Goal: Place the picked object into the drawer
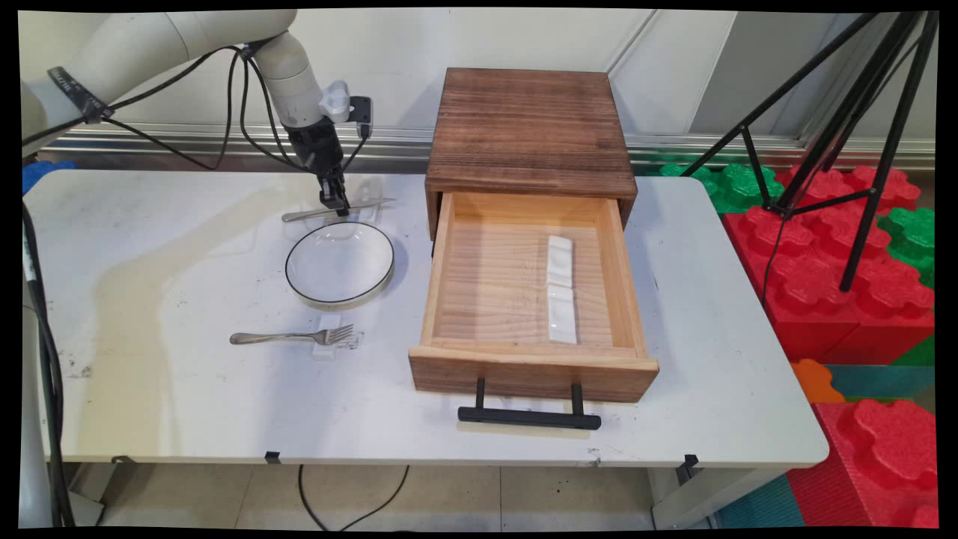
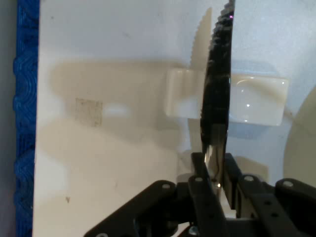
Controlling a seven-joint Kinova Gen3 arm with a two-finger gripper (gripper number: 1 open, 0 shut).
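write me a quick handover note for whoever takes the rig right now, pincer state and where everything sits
Pincer: shut on the knife, gripping it near the middle of its length; in the hand view the serrated blade runs up from between the fingers.
Knife: at the table's far side, just behind the plate, over a small clear rest.
Plate: white with a dark rim, between knife and fork.
Fork: on the near side of the plate, tines on its own clear rest.
Wooden drawer box: drawer pulled open, two white rests lying inside, end to end.
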